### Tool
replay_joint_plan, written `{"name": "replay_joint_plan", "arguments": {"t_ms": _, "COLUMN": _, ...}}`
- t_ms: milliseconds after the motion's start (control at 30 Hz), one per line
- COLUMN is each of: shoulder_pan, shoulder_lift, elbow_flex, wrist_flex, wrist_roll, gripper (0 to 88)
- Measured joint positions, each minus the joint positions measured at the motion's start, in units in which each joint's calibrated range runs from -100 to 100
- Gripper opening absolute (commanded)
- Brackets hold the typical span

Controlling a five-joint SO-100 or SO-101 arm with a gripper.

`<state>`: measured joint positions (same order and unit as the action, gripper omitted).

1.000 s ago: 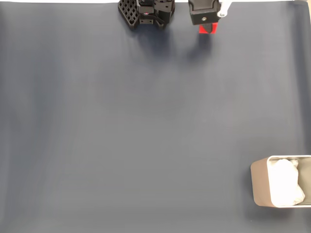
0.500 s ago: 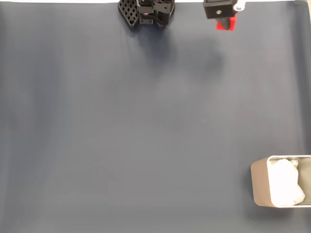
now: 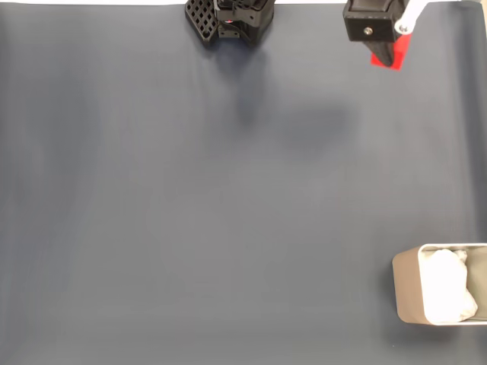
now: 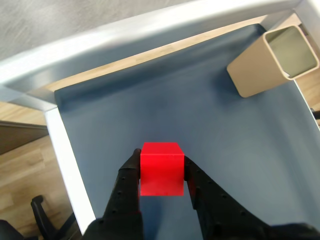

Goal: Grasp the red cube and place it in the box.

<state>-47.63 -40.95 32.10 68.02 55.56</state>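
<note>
My gripper (image 4: pixel 161 167) is shut on the red cube (image 4: pixel 161 168), which sits between two black fingers, lifted above the mat. In the fixed view the gripper (image 3: pixel 386 52) hangs at the top right, with the red cube (image 3: pixel 399 55) showing partly beneath its black body. The box (image 3: pixel 405 285), a beige-grey tin with white wadding inside, rests at the bottom right edge of the fixed view, far from the gripper. In the wrist view the box (image 4: pixel 255 72) lies at the upper right.
The arm's black base (image 3: pixel 228 19) stands at the top centre of the dark blue-grey mat (image 3: pixel 213 198). In the wrist view a pale table rim (image 4: pixel 65 150) borders the mat, with wooden floor and a black chair base (image 4: pixel 42 220) beyond.
The gripper has carried the red cube to the right along the top edge of the fixed view and slightly down. The box has stayed put.
</note>
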Motion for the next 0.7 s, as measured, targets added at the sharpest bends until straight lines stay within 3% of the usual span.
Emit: {"name": "replay_joint_plan", "arguments": {"t_ms": 700, "shoulder_pan": 15.1, "shoulder_lift": 31.3, "elbow_flex": -38.8, "wrist_flex": 0.0, "wrist_roll": -2.4, "gripper": 0.1}}
